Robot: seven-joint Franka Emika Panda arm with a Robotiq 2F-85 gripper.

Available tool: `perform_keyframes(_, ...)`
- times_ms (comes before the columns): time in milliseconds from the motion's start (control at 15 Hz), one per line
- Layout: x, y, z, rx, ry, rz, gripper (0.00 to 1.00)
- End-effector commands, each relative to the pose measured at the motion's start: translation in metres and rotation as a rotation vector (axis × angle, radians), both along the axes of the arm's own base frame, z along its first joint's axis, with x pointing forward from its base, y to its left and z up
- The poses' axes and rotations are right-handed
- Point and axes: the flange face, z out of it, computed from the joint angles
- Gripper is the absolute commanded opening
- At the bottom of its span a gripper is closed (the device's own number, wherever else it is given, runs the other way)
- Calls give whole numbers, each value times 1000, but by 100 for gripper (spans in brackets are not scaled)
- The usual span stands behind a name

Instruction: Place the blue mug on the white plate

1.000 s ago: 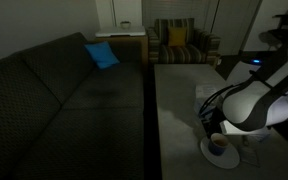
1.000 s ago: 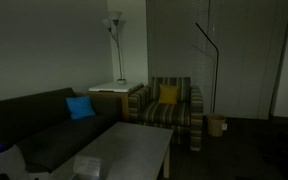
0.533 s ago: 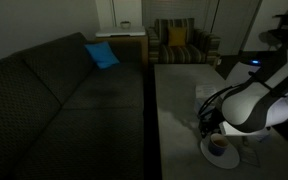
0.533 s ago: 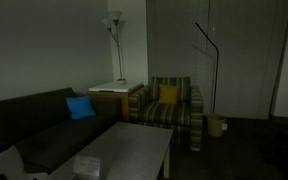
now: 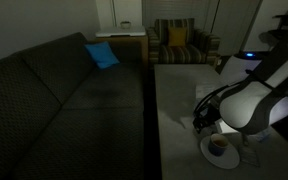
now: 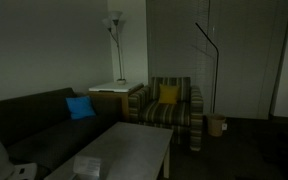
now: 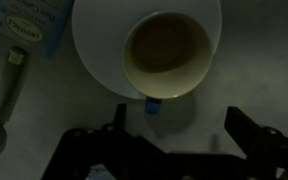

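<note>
The wrist view shows the gripper [image 7: 174, 128] spread wide and empty, near the blue mug [image 7: 169, 50] on the white plate [image 7: 89, 40].

A blue cushion [image 5: 101, 55] was laid on the dark sofa [image 5: 69, 100]. A striped armchair [image 5: 180, 47] was set beyond the sofa, a grey table [image 5: 174, 100] beside it.
</note>
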Motion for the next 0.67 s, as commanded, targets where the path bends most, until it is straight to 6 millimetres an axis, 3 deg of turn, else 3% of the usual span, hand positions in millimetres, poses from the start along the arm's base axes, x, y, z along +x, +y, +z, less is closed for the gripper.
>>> perform_keyframes(0,-16,20,37,-69,-31,-6,100)
perform_keyframes(267,-36,43,57,-123,-55,-43,100)
perform_keyframes(600,-67,63,60,-116,-13,-60,100)
